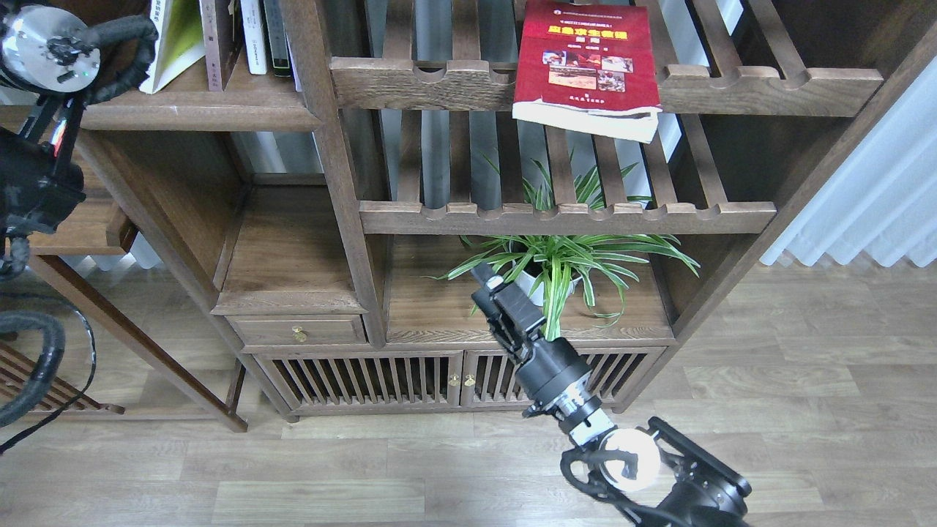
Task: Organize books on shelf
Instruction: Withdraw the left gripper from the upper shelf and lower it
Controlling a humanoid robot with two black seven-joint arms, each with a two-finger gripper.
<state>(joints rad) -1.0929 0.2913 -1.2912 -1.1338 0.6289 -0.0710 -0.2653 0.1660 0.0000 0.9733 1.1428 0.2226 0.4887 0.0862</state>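
The red book point(585, 62) with a yellow title band and photos lies flat on the upper slatted rack, and its near end hangs over the notched front rail. The yellow-green and white book point(172, 40) and the dark maroon book point(216, 44) stand upright on the solid brown shelf point(198, 113) at the top left. My right gripper point(484, 279) is empty in front of the lower compartment, well below the red book. Its dark fingers cannot be told apart. My left arm point(33, 176) shows at the left edge, but its gripper is out of view.
Thin white and dark books point(263, 36) stand to the right of the maroon book. A potted spider plant point(564, 263) sits just behind my right gripper. A second slatted rack point(564, 216) runs below the red book. A cabinet with slatted doors point(454, 373) and a small drawer point(296, 329) stands on the wooden floor.
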